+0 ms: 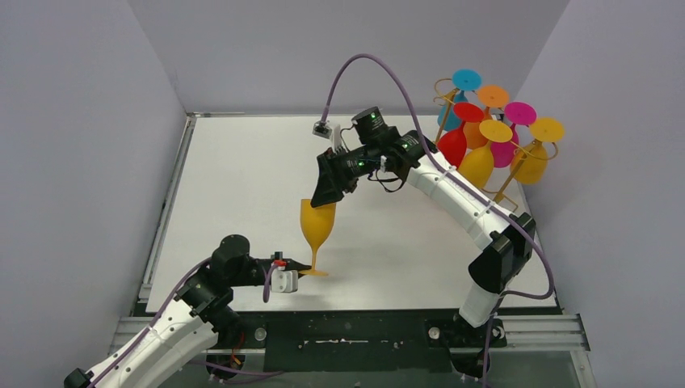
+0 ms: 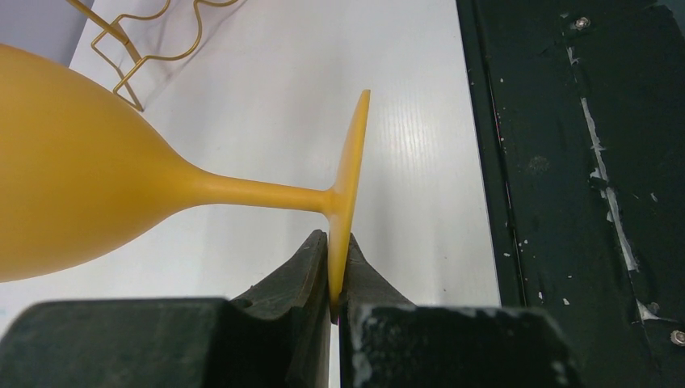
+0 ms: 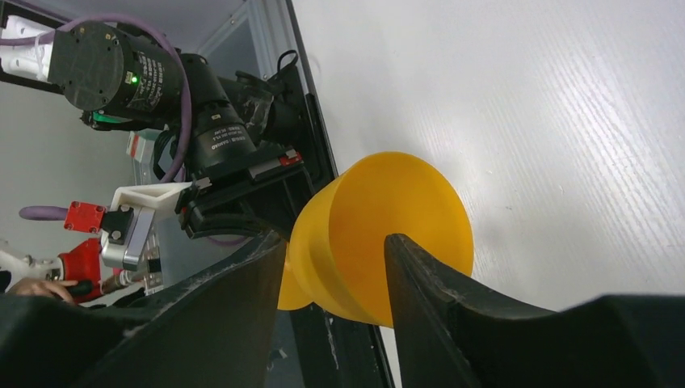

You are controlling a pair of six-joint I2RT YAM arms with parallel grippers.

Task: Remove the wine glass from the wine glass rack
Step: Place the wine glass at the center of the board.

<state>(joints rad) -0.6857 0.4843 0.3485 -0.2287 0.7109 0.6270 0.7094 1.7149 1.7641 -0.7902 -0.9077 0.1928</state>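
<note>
Between the fingers of the right gripper (image 3: 338, 241) sits the bowl of the opaque orange plastic wine glass (image 1: 317, 222); firm contact cannot be confirmed. Below it, the left gripper (image 2: 336, 239) clamps the foot's edge. The glass is already off the gold wire rack (image 1: 443, 120), which stands well to the right of the right gripper. The next move likely calls for a steady, upright release.

I can read no text here. In my right wrist view a black motor (image 3: 121, 69) carries a few lines of small white print on its housing, but the letters are too small and blurred for me to make out a word or a number.
</note>
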